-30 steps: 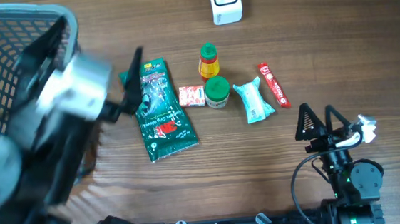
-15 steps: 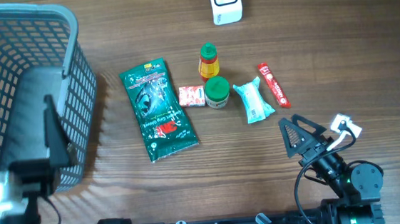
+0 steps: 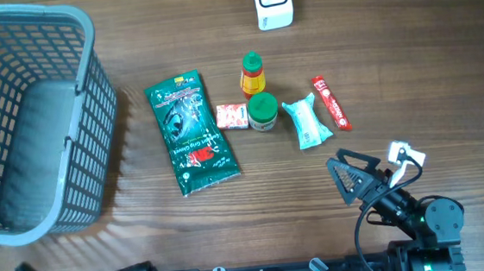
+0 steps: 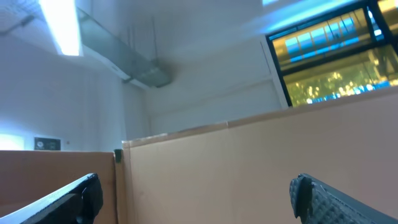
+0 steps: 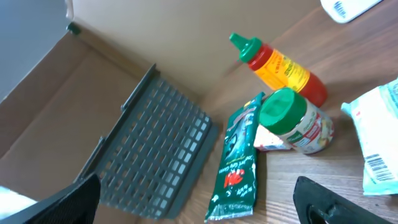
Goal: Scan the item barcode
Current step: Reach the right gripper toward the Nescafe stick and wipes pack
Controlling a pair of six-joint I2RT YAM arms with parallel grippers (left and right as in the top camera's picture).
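Plastic-wrapped tissue pack (image 3: 308, 122), likely first for scanning.
Overhead: it lies just right of the green-lidded jar (image 3: 263, 111); the right gripper (image 3: 343, 173), spread and empty, hangs nearer the robot than the jar, the scanner (image 3: 272, 1) beyond it. Left wrist: left gripper (image 4: 193, 200) spread, cardboard, wall and windows ahead. Right wrist: the barcode (image 5: 375, 163) faces up beside the jar; probably soft, light, slippery, so pinch across its narrow width.

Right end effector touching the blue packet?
Apart. Overhead shows a strip of bare table between the open right end effector and the blue packet.
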